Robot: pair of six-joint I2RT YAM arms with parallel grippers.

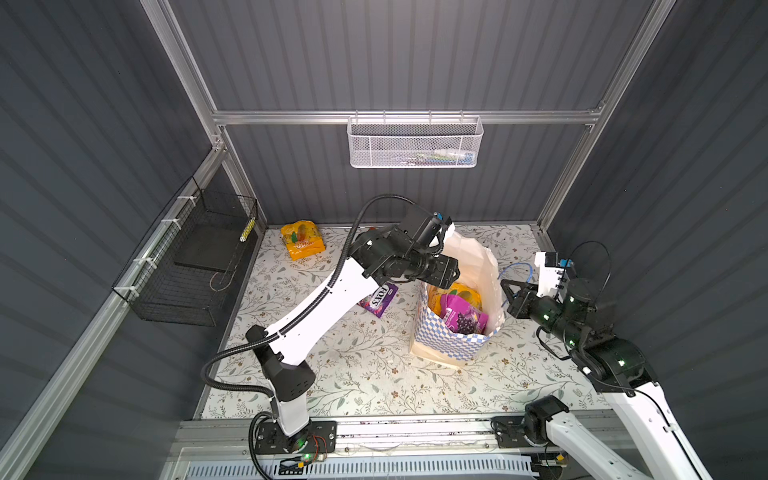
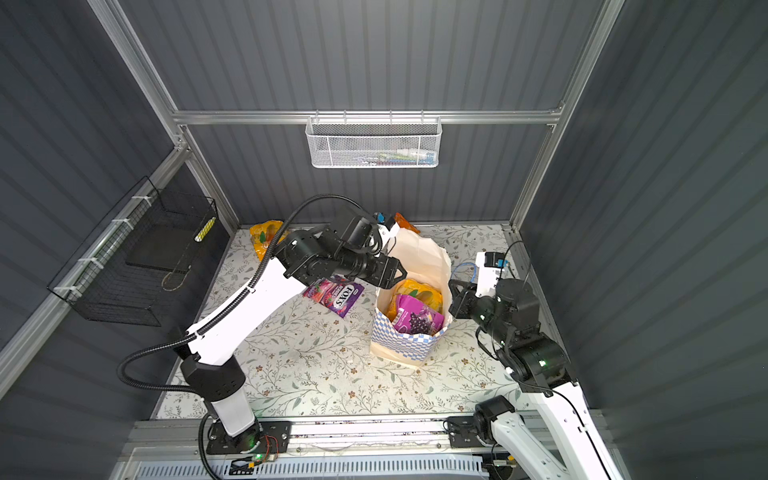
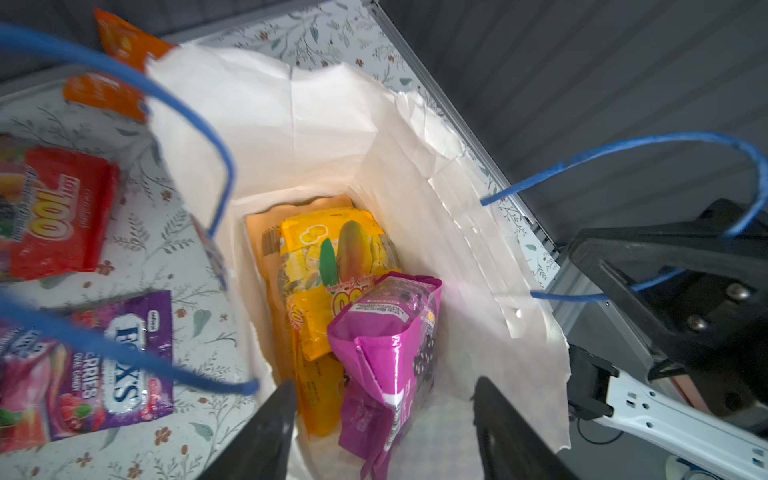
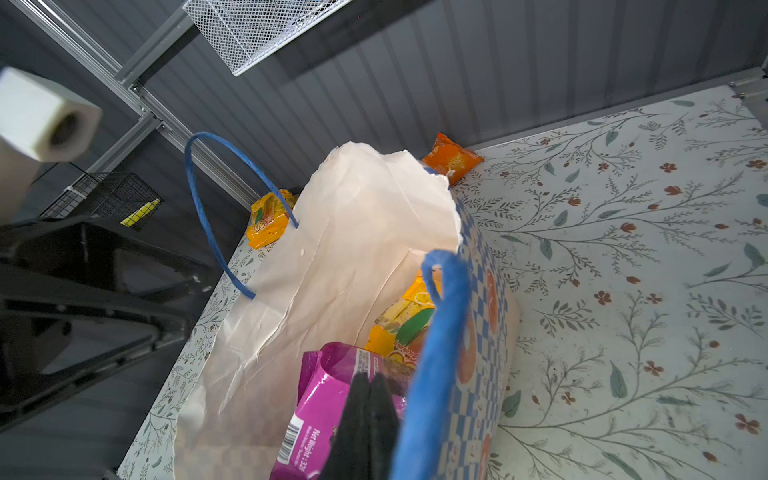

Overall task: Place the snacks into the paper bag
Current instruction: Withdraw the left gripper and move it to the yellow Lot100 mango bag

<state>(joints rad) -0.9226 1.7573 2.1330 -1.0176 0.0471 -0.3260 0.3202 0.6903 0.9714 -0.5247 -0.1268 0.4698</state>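
1. The left tool (image 3: 384,386) hangs just over the mouth of the paper bag (image 1: 453,345). Its jaws are spread and nothing is between them.
2. Directly under it, the purple grape packet (image 3: 386,332) stands on end inside the bag and leans on a yellow "100" packet (image 3: 328,257). I judge that the step in hand is the release of this packet.
3. To do it well, the left tool should rise straight up with its jaws wide. A blue cord handle (image 3: 199,137) loops close to it and could catch a finger and pull the bag over.
4. The purple packet is crumpled and its top edge sits high. A soft push downward may be needed to leave room for the others.
5. The right tool (image 4: 370,378) is at the bag's rim, at 3 o'clock of the bag, with its jaws pressed together. I cannot tell whether paper is pinched between them. It should hold steady there.
6. The bag stands open toward 3 o'clock of the tabletop (image 1: 374,374).
7. Outside the bag, the "FOX'S" packet (image 1: 380,301) lies at 9 o'clock of it, a yellow-orange packet (image 1: 301,241) at 10 o'clock, well apart, and a small orange packet (image 2: 405,222) at 12 o'clock, just behind.
8. A red packet (image 3: 62,216) lies near the "FOX'S" one, and the left arm hides it in both top views.
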